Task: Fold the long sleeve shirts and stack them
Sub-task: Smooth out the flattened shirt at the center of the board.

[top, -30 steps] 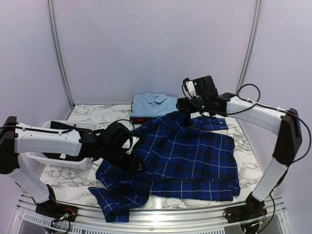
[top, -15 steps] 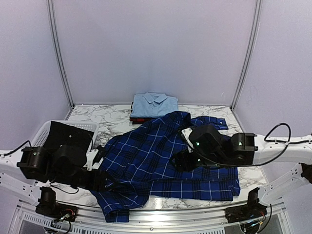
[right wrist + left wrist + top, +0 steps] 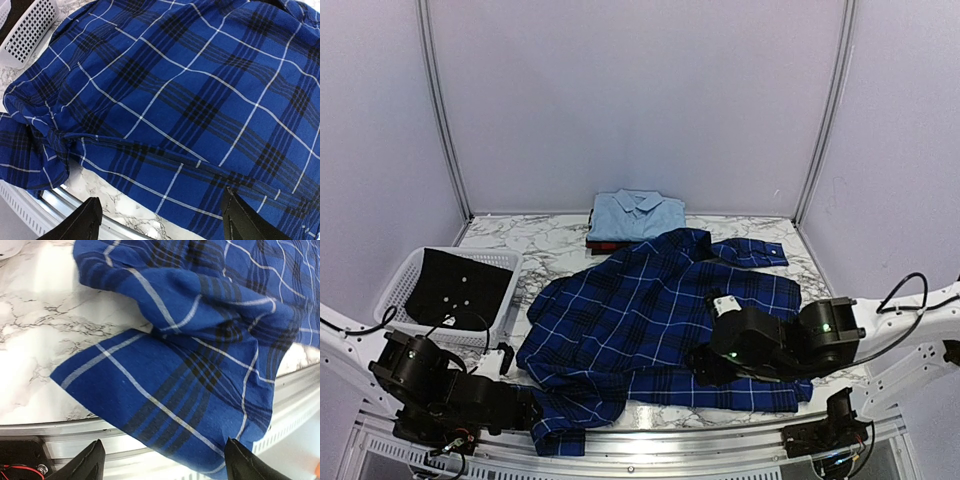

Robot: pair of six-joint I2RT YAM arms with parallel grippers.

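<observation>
The navy plaid shirt lies spread across the middle of the table, with one sleeve bunched at the front left. The plain light blue shirt sits folded at the back, on a red-and-black one of which only a sliver shows. My left gripper is low at the front left edge, open, over the plaid sleeve end, holding nothing. My right gripper is open above the shirt's front hem, also empty.
A white slotted basket holding a black cloth stands at the left, and its corner shows in the right wrist view. The metal rail of the table's front edge runs just under the sleeve.
Both arms drew back toward the near edge and dropped low. The right left the sleeve at the back for the front hem. The left moved from the shirt's left side to the front sleeve.
</observation>
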